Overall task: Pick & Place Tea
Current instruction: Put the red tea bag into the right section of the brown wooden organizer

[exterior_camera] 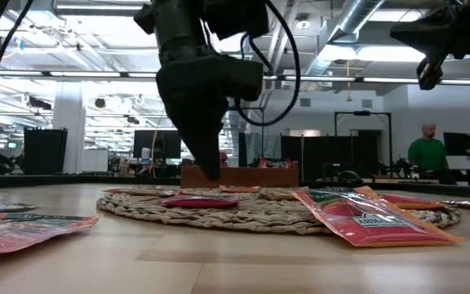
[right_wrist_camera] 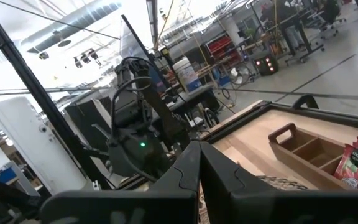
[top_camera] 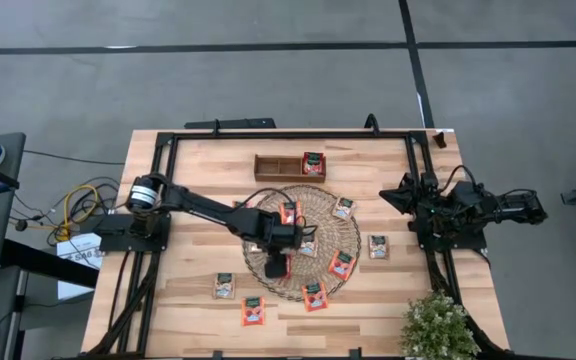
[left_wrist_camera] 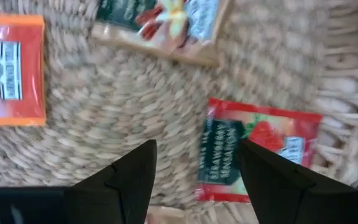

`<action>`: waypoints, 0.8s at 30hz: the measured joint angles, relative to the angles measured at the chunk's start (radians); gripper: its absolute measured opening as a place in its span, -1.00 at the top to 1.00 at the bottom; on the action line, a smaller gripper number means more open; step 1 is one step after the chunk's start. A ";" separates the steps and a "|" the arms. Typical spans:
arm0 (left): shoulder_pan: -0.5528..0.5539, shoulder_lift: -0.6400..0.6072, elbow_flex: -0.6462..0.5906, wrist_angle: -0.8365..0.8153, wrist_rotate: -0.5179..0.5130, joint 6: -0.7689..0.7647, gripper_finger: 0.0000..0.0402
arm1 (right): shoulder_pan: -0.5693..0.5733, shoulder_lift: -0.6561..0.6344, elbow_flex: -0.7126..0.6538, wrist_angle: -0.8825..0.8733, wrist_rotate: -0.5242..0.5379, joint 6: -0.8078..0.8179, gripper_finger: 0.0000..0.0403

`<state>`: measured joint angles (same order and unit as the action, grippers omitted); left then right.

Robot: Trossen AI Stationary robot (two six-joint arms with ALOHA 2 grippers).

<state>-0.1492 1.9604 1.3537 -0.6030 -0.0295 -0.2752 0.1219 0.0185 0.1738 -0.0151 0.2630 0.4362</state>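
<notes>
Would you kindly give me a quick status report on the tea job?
Left gripper open, low over woven mat, nothing held. Right gripper shut, parked at table's right edge. Red tea packet beside left fingers. Nothing in the way.

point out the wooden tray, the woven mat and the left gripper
wooden tray [top_camera: 273, 166]: high view, on its empty left compartment.
woven mat [exterior_camera: 251, 214]: low view, on its bare front rim.
left gripper [left_wrist_camera: 196, 171]: left wrist view, midway between its open fingertips, above the mat.
</notes>
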 joint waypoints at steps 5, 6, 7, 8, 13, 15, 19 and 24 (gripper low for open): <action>0.010 0.033 0.000 0.002 0.065 -0.002 -0.06 | 0.000 0.000 0.000 0.000 0.000 0.000 1.00; 0.010 0.037 0.000 0.002 0.067 -0.002 -0.06 | 0.000 0.000 0.000 -0.001 0.000 0.000 1.00; 0.010 0.040 0.000 -0.001 0.071 -0.001 -0.06 | 0.000 0.000 0.000 -0.002 0.000 0.000 1.00; 0.010 0.044 0.000 0.001 0.078 0.001 -0.06 | 0.000 0.000 0.000 -0.002 0.000 0.000 1.00; 0.010 0.057 0.003 0.005 0.078 0.020 -0.06 | 0.000 0.000 0.000 -0.003 0.000 0.000 1.00; 0.010 0.058 0.003 0.006 0.079 0.020 -0.06 | 0.000 0.000 0.000 -0.002 0.000 0.001 1.00; 0.011 0.064 0.003 0.012 0.080 0.023 -0.06 | 0.000 0.000 0.000 -0.002 0.000 0.000 1.00; 0.011 0.065 0.003 0.015 0.080 0.031 0.01 | 0.000 0.000 0.000 -0.002 0.000 0.000 1.00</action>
<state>-0.1387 2.0254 1.3565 -0.5880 0.0509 -0.2438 0.1219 0.0185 0.1738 -0.0174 0.2630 0.4366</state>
